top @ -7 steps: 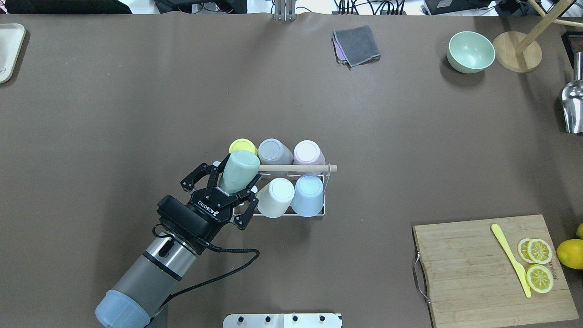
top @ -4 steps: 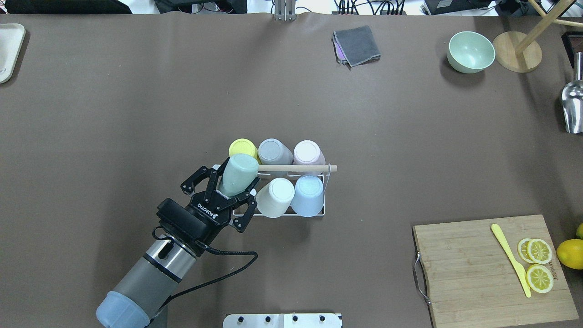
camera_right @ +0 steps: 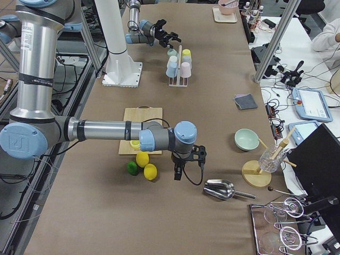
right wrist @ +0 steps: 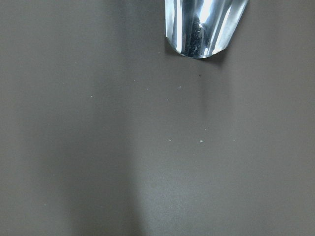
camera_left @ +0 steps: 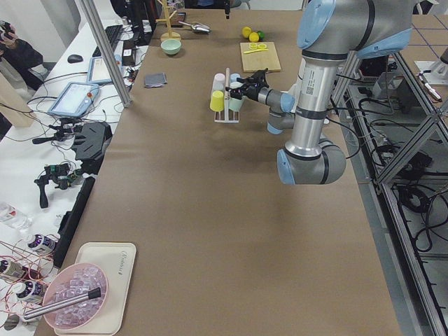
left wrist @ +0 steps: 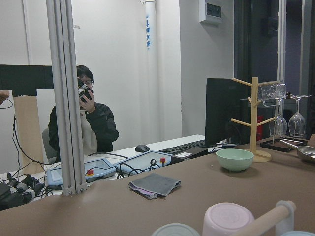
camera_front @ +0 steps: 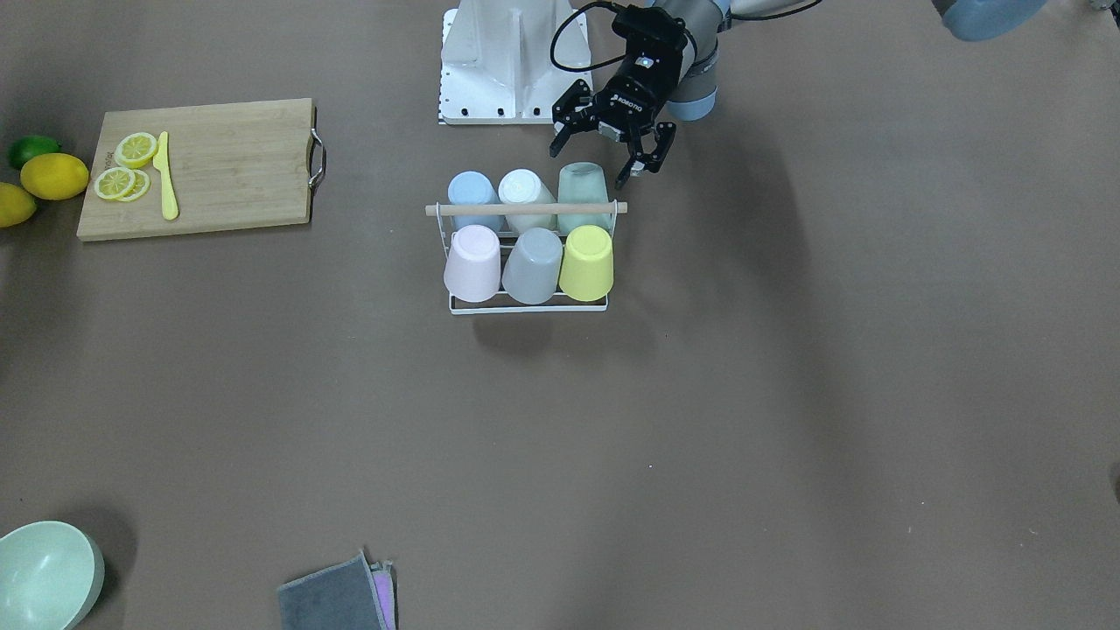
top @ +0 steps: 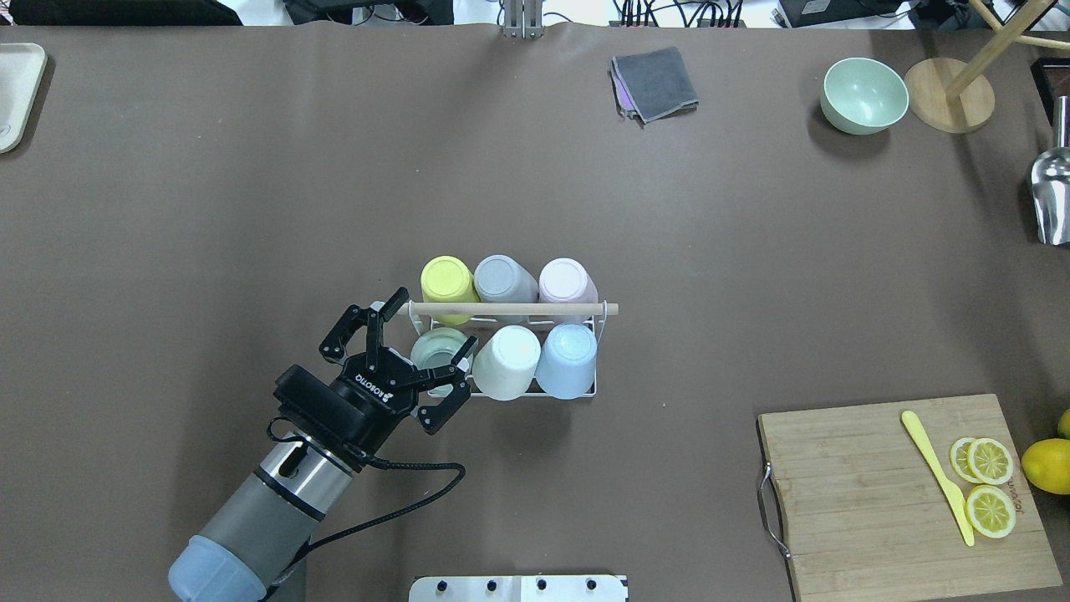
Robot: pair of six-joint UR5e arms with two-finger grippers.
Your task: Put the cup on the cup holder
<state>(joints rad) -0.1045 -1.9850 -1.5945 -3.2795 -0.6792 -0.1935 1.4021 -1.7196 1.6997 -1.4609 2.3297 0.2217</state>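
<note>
The cup holder (top: 535,308) is a white wire rack with a wooden rod, at the table's middle; it also shows in the front view (camera_front: 525,209). A pale green cup (top: 440,349) sits upside down on its near-left peg, and shows in the front view too (camera_front: 582,185). Yellow (top: 445,278), grey (top: 501,278), pink (top: 567,280), white (top: 507,359) and blue (top: 567,358) cups fill the other pegs. My left gripper (top: 435,318) is open, its fingers spread either side of the green cup (camera_front: 591,166). My right gripper (camera_right: 183,169) shows only in the two side views, beside a metal scoop; I cannot tell its state.
A wooden cutting board (top: 869,502) with lemon slices and a yellow knife lies at the near right. A green bowl (top: 863,94), a wooden stand (top: 949,94) and the metal scoop (top: 1052,196) are at the far right. A grey cloth (top: 656,84) lies at the far middle.
The green cup has gone from tilted over the rod's end, between the left fingers, to seated upside down on the peg. The left gripper has drawn back slightly toward the robot.
</note>
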